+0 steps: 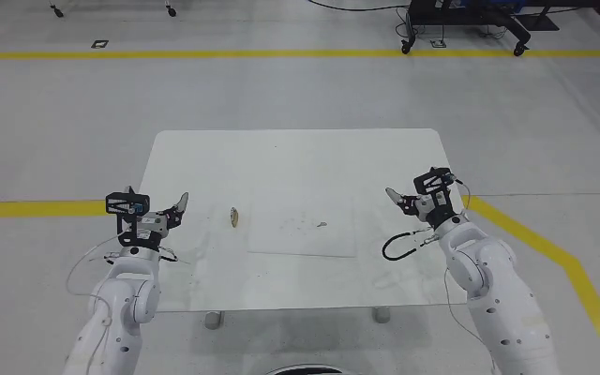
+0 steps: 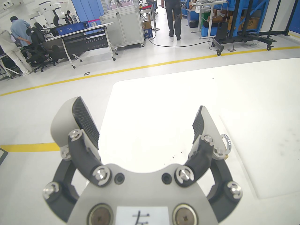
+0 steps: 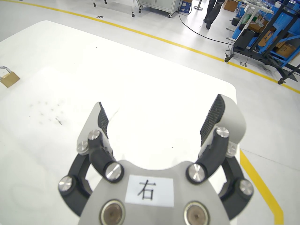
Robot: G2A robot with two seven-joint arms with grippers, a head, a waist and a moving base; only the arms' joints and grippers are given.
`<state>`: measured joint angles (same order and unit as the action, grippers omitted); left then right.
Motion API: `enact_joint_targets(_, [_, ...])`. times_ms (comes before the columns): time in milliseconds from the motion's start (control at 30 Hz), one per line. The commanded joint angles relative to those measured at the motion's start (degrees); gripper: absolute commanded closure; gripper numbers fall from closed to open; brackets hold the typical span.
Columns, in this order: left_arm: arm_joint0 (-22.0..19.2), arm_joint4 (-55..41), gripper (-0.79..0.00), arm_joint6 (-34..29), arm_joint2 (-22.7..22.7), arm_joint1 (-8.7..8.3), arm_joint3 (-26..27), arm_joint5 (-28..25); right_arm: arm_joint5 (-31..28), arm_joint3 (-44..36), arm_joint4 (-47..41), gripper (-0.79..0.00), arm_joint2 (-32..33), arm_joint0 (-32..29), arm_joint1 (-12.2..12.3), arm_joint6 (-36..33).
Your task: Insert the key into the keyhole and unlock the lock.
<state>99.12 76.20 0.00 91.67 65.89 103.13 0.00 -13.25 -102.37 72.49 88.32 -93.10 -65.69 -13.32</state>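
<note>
A small brass padlock (image 1: 233, 217) lies on the white table (image 1: 300, 159), left of centre. In the right wrist view the padlock (image 3: 9, 78) lies on its side with its steel shackle closed. A small slim key (image 1: 321, 224) rests on a thin white mat (image 1: 291, 242) near the middle. My left gripper (image 1: 178, 211) hovers open at the table's left edge, a short way from the padlock. Between its spread fingers (image 2: 80, 118) there is nothing, and the padlock's shackle (image 2: 226, 142) peeks out behind one finger. My right gripper (image 3: 159, 108) is open and empty near the right edge (image 1: 398, 202).
Yellow floor tape (image 1: 281, 53) runs behind and beside the table. A black cable (image 1: 398, 246) loops from the right arm over the table's right side. Smudges mark the mat (image 3: 46, 108). Racks and desks stand far off in the room.
</note>
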Motion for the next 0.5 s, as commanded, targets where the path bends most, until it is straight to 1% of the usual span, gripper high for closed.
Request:
enact_joint_targets(0, [0.0,0.0,-0.785,0.0,0.0,0.0,0.0,0.0,-0.02,0.0,-0.06,-0.785,0.0,0.0,0.0,-0.01])
enact_joint_targets(233, [0.0,0.0,-0.785,0.0,0.0,0.0,0.0,0.0,-0.02,0.0,-0.06,-0.785,0.0,0.0,0.0,-0.01])
enact_joint_targets(267, [0.0,0.0,-0.785,0.0,0.0,0.0,0.0,0.0,-1.74,0.1,-0.49,-0.785,-0.63,0.2,0.01,-0.39])
enact_joint_targets(333, [0.0,0.0,-0.785,0.0,0.0,0.0,0.0,0.0,-5.21,0.82,-0.61,-0.785,-1.9,2.49,0.1,-3.13])
enact_joint_targets(467, [0.0,0.0,-0.785,0.0,0.0,0.0,0.0,0.0,-7.69,3.02,-0.28,-0.785,-6.02,7.34,-0.12,-9.06])
